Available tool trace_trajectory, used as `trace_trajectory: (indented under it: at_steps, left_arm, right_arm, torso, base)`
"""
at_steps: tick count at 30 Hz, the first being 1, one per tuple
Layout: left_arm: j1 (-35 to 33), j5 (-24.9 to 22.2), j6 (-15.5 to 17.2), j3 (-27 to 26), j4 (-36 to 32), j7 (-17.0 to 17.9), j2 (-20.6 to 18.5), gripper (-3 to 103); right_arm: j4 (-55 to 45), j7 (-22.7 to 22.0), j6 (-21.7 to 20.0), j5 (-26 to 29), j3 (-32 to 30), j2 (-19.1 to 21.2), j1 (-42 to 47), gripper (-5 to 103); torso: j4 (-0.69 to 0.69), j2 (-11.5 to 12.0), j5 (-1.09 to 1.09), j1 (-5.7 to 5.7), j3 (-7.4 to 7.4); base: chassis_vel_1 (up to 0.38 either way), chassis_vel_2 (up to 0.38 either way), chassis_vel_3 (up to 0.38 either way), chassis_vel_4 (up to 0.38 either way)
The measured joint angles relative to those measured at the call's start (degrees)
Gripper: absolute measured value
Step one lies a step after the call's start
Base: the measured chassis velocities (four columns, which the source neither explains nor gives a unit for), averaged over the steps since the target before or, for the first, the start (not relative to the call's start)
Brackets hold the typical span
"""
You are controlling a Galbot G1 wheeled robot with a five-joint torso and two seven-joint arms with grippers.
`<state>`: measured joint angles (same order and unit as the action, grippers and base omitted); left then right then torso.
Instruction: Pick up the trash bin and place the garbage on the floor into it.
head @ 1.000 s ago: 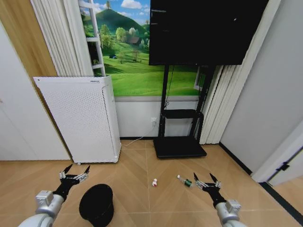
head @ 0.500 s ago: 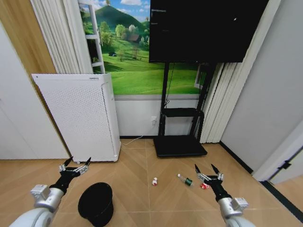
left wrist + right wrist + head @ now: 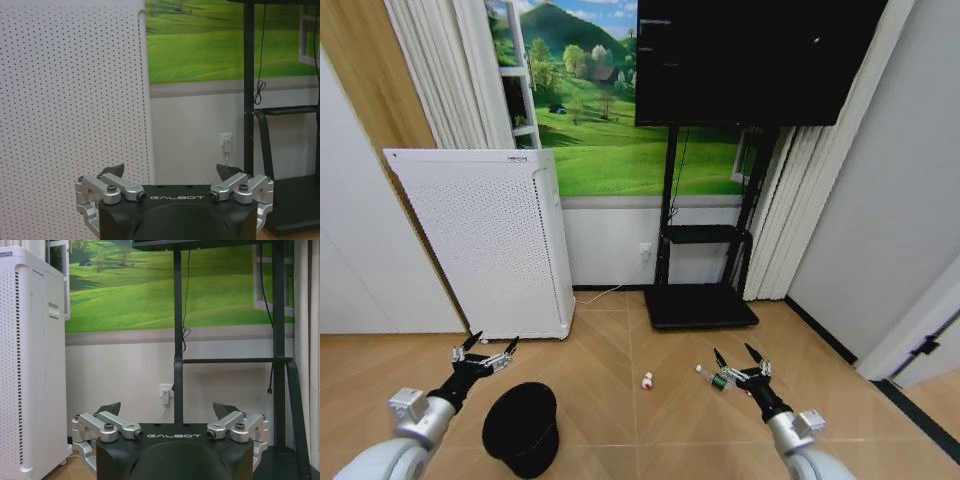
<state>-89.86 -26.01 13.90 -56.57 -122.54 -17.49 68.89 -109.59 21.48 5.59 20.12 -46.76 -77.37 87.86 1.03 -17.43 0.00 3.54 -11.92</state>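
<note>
Left gripper (image 3: pixel 485 352): fingers spread wide, nothing between them, raised above the wood floor (image 3: pixel 600 400); aimed toward the white perforated appliance (image 3: pixel 485 240), which stands just beyond its tips. In the left wrist view the same gripper (image 3: pixel 170 172) faces the appliance's dotted panel (image 3: pixel 70 100).

Trash bin (image 3: pixel 521 428): small black round bin, on the floor just below and slightly to the right of the left gripper, apart from it.

Right gripper (image 3: pixel 742 360): fingers spread, holding nothing; in the right wrist view (image 3: pixel 167 410) it points at the black TV stand (image 3: pixel 177 340) and wall outlet (image 3: pixel 165 390).

Garbage, green bottle (image 3: pixel 712 378): white-capped, lying on the floor just beside the right gripper's left fingertip; contact cannot be told.

Garbage, red-and-white piece (image 3: pixel 647 381): on the floor to the left of the right gripper, between the two grippers, well clear of both
</note>
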Motion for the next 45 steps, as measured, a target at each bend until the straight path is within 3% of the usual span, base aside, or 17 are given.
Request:
trace_trajectory:
  at_steps: [43,45]
  left_arm:
    - [-0.4,1.9,-0.5,-0.1,0.8,-0.2,1.7,100]
    - [-0.4,2.0,-0.6,0.1,0.8,1.3,2.1,100]
  right_arm:
    - [1.1,-0.4,0.0,0.6,-0.3,-0.1,0.4,100]
    - [1.2,-0.5,0.0,0.7,-0.3,-0.1,0.4,100]
  torso:
    - [0.00,9.7,0.00,-2.69,7.03]
    - [0.00,10.2,0.01,-2.77,7.41]
  base:
    - [0.000,0.000,0.000,0.000]
    - [0.000,0.000,0.000,0.000]
